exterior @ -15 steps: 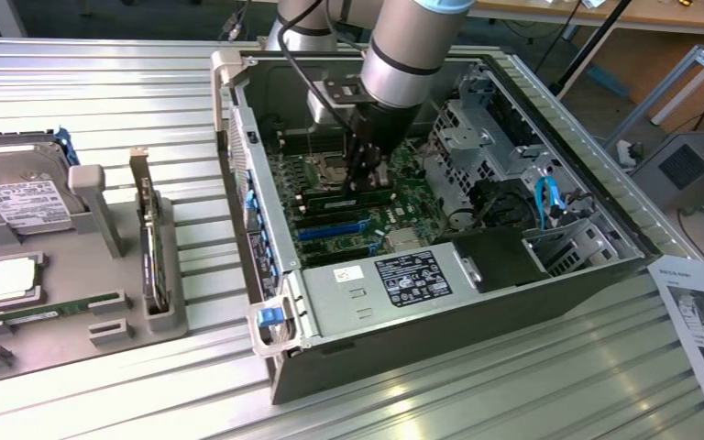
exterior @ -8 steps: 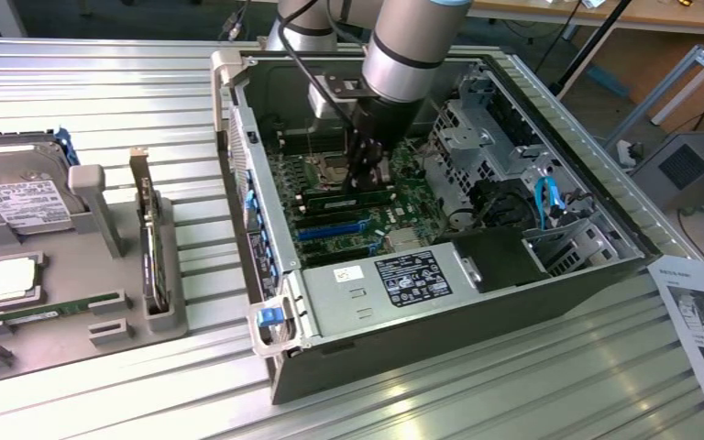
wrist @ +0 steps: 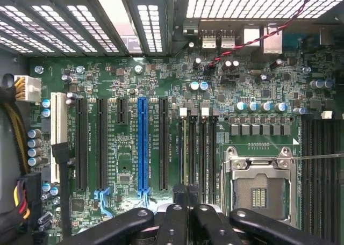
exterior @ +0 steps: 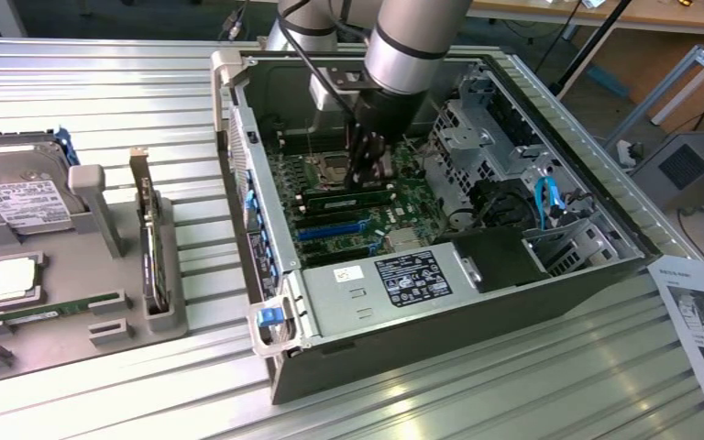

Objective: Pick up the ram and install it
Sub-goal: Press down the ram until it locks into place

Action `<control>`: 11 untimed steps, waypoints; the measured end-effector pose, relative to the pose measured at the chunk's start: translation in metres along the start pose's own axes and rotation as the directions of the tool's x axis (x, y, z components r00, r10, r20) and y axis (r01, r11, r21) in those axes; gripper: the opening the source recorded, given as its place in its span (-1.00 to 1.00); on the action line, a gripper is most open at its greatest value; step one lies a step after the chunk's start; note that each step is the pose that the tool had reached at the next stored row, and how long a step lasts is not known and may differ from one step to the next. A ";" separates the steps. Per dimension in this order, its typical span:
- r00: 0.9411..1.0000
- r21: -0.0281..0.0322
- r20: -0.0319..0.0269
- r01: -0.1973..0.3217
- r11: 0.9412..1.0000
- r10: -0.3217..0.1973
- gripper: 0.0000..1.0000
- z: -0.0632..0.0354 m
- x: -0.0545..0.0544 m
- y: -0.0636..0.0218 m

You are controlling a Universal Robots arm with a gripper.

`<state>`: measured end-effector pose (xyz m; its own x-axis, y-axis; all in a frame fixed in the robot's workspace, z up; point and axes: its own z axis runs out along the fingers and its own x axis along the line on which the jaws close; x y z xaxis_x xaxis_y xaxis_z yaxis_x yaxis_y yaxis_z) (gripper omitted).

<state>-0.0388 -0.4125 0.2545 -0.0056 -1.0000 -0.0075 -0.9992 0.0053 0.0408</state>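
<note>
Pincer (exterior: pixel 370 174), black metal fingers drawn together, is lowered inside the open steel computer case (exterior: pixel 597 266) on the ribbed aluminium desk (exterior: pixel 107 82), its tips at the ram (exterior: pixel 349 193) (a thin green stick lying along the black slots) directly beneath on the green motherboard (wrist: pixel 161 78).

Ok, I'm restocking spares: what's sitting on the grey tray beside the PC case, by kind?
Hard drive: 1
Silver processor chip: 1
Green memory stick: 1
Upright part on edge, kind unclear: 1
Total: 4
</note>
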 end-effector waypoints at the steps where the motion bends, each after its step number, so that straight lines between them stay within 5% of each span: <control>1: 1.000 0.000 0.000 0.000 1.000 0.000 -0.79 -0.0012 0.000 0.0001; 11: 1.000 0.000 -0.001 0.000 1.000 0.000 -0.79 -0.0018 0.000 0.0050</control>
<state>-0.0437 -0.4125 0.2565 -0.0056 -1.0000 -0.0069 -0.9992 0.0054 0.0408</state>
